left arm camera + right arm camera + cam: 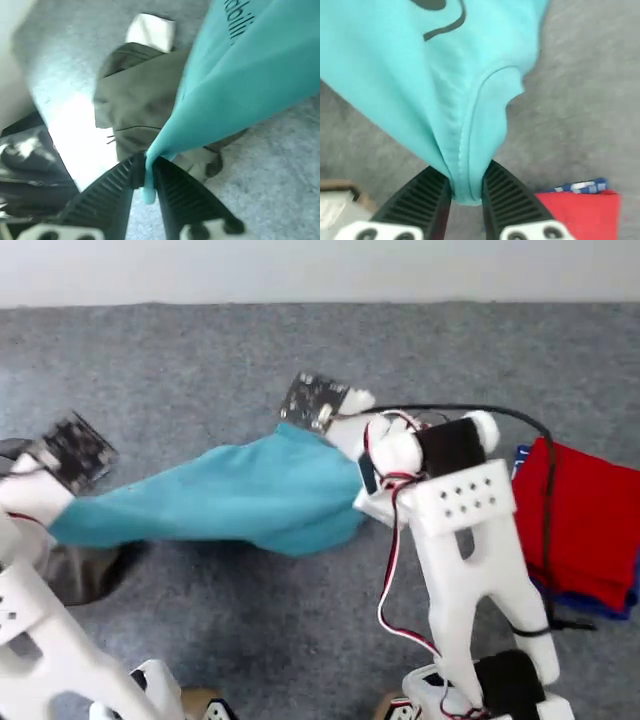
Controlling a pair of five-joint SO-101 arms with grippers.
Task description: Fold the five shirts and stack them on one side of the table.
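A teal shirt (235, 495) hangs stretched between both arms above the grey table. My left gripper (146, 175) is shut on one end of the teal shirt (240, 85) at the table's left side. My right gripper (466, 192) is shut on the other end of the teal shirt (415, 75) near the table's middle. An olive-brown shirt (137, 115) lies crumpled on the table under the left end; in the high view the olive-brown shirt (85, 572) peeks out at the left edge. A red folded shirt (585, 515) tops a stack on the right side.
A blue garment (625, 600) sticks out beneath the red one in the stack. A white patch (151, 31) lies beyond the olive shirt. The table's carpet-like surface (250, 360) stretches to the far edge by a pale wall.
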